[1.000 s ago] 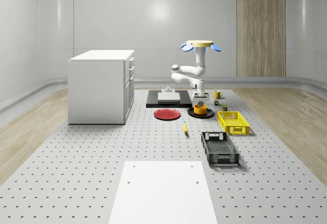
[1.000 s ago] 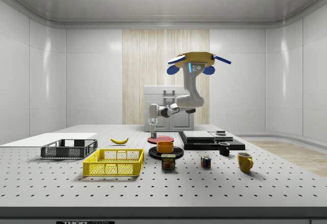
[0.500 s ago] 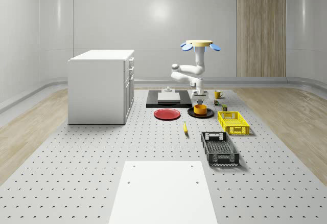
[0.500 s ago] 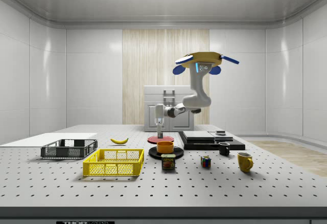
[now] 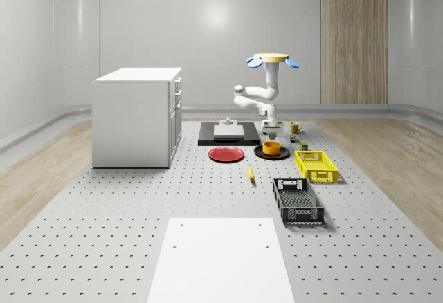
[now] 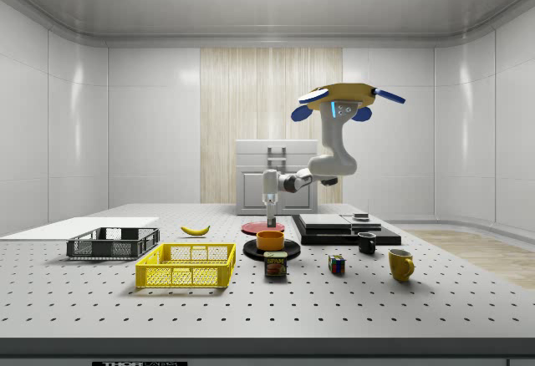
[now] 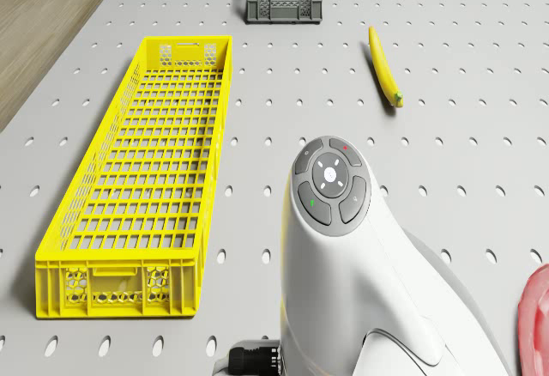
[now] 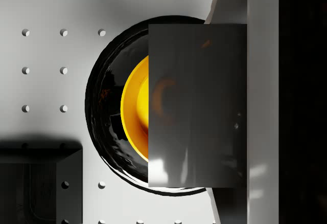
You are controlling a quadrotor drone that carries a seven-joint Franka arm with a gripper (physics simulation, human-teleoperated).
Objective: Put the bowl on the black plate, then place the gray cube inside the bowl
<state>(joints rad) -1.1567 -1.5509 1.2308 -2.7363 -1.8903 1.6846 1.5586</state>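
Note:
The orange bowl sits on the black plate. My gripper hangs straight down just above the bowl, shut on the gray cube. In the wrist view the gray cube covers half of the bowl and the plate beneath it. One finger presses on the cube's side. The drone hovers high over the black platform, behind the plate, with the arm reaching down and forward.
A red plate lies beside the black plate. A yellow crate, a dark crate and a banana lie nearby. A white cabinet stands at the whole-scene view's left. Mugs, a can and a colour cube stand by the platform.
The drone and arm have shifted toward the side view's right. The gripper has carried the gray cube from over the plate's edge to directly over the bowl.

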